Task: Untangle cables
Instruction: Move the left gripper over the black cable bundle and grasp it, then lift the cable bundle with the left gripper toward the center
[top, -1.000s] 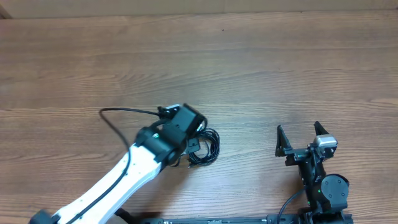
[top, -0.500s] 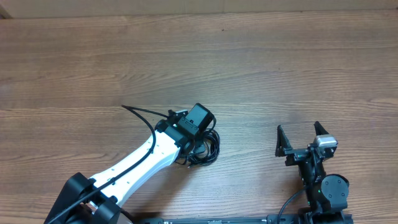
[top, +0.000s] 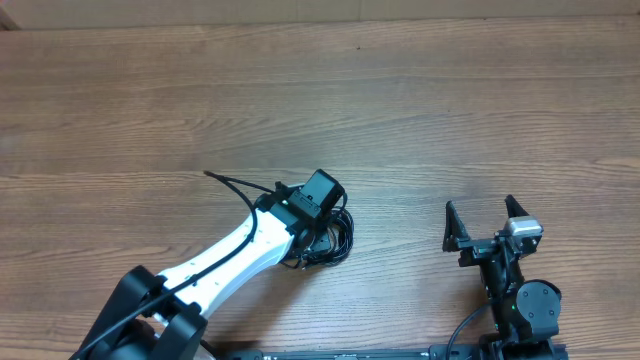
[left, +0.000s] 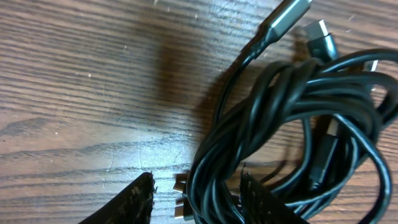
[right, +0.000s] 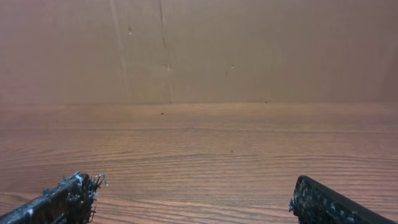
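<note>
The cables (top: 338, 236) lie bunched in one small coil on the tabletop (top: 420, 100), nearer the near edge than the far one and about midway between the left and right edges. The left claw (left: 196, 200) is down over the coil's near side, part-way released. Its fingers (left: 134, 200) stand astride a few strands, one finger against them and the other with bare wood showing beside it, so nothing looks pinched yet. The right claw (top: 487, 222) is fully released and holds nothing, well apart from the coil by the near right corner. The step in hand looks like picking out one cord to draw free. To do it well, the left claw should close on a single strand rather than the whole twisted bundle, ideally one leading to a plug tip (left: 283, 15) at the coil's far side. It should then pull slowly along that cord's run, so the loops slide open instead of cinching. The right claw could pin the rest of the coil.
</note>
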